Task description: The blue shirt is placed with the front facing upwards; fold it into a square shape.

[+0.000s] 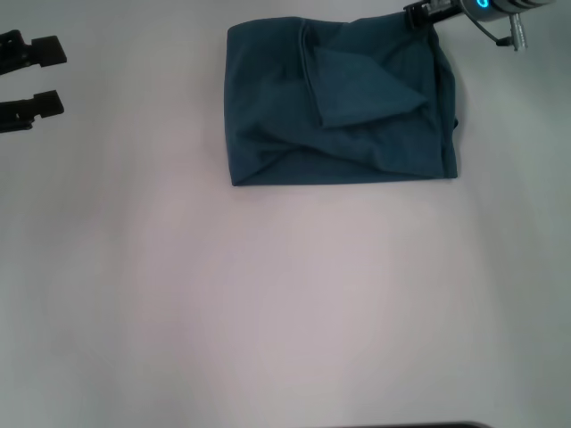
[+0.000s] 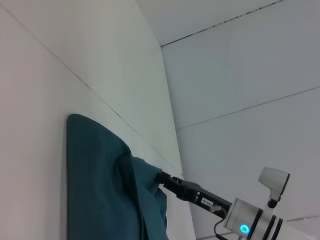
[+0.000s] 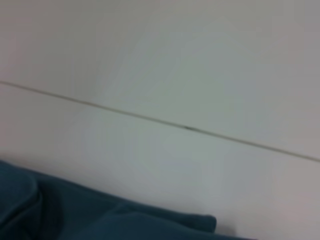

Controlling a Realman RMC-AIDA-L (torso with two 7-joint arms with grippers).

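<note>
The blue shirt [image 1: 357, 116] lies folded into a rough rectangle at the far centre of the white table, with a triangular flap folded over its upper layer and some wrinkles. My right gripper [image 1: 417, 16] is at the shirt's far right corner, shut on a bunched bit of cloth there. The left wrist view shows the same grip, the right gripper [image 2: 161, 178] pinching the raised edge of the shirt [image 2: 100, 185]. In the right wrist view only an edge of the shirt [image 3: 75, 215] shows. My left gripper [image 1: 49, 78] stays at the table's left edge, open and empty.
The white table [image 1: 268, 303] stretches bare in front of and to the left of the shirt. A white wall [image 2: 240, 75] with thin seams rises just behind the table's far edge.
</note>
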